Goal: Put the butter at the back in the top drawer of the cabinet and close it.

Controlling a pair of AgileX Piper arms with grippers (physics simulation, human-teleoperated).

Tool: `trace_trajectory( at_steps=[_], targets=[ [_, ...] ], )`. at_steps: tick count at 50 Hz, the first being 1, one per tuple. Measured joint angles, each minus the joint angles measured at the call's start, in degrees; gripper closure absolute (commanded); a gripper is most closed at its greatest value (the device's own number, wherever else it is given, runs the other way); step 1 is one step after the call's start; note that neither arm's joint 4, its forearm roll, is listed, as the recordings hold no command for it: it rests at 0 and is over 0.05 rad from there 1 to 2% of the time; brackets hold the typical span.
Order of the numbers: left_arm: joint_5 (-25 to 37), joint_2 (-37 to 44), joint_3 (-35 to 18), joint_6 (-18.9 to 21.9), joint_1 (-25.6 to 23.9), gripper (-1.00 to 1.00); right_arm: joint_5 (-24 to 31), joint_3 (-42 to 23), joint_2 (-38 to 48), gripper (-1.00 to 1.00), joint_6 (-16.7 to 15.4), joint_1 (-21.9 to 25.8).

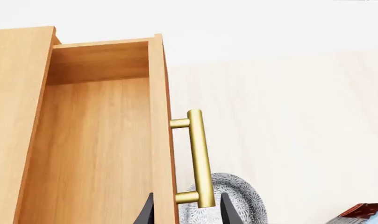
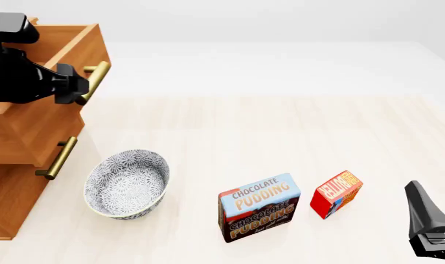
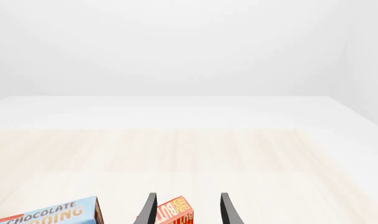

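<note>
Top drawer point(image 1: 95, 140) of the cabinet point(image 2: 17, 181) is pulled out and looks empty. Left tool point(image 1: 183, 210) is spread around the brass handle point(image 1: 198, 158), not clamped on it. Butter point(image 2: 336, 193) stands on the surface point(image 2: 281, 126), just right of the Chocolate Pudding box point(image 2: 259, 207), well apart from the cabinet. Right tool point(image 3: 186, 210) is open, holding nothing, lined up with the butter. Judgement: small rigid carton, light, smooth printed faces; pinch across the narrow flat sides, mid-height, so it doesn't tip. Patterned bowl point(image 2: 127, 184) sits on the path to the drawer.
</note>
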Motion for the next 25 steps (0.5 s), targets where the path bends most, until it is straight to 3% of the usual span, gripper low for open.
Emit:
trace_trajectory(
  at_steps=[25],
  targets=[
    [-0.3, 0.4, -0.2, -3.8, -2.7, -1.0, 0.0, 0.0, 0.0, -1.0, 0.0, 0.0]
  ],
)
